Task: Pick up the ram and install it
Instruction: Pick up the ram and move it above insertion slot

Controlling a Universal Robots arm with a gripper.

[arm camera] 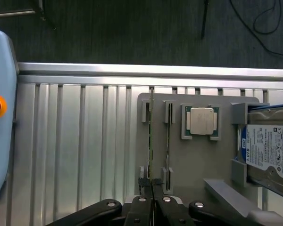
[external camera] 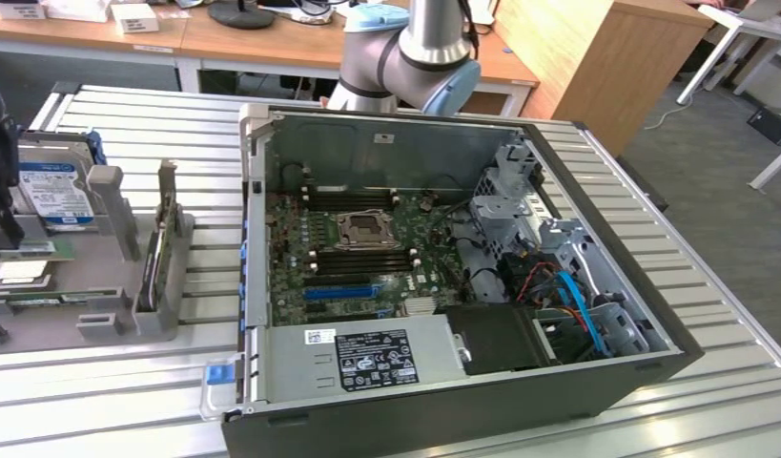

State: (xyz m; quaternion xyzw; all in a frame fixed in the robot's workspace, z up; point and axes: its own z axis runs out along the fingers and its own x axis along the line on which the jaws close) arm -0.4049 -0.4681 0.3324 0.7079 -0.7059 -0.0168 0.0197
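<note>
At the exterior view's left edge you have the hand low over the grey tray on the slatted counter. In the wrist view its fingers are pressed together on the ram. The ram shows as a thin green edge running straight out from the tips, just beside its holder brackets; you can't tell whether it has cleared them. Next along the tray stand a second stick, a processor chip and a blue-labelled hard drive. Toward the exterior view's right, the open computer case lies well apart from the hand, its motherboard facing up.
</note>
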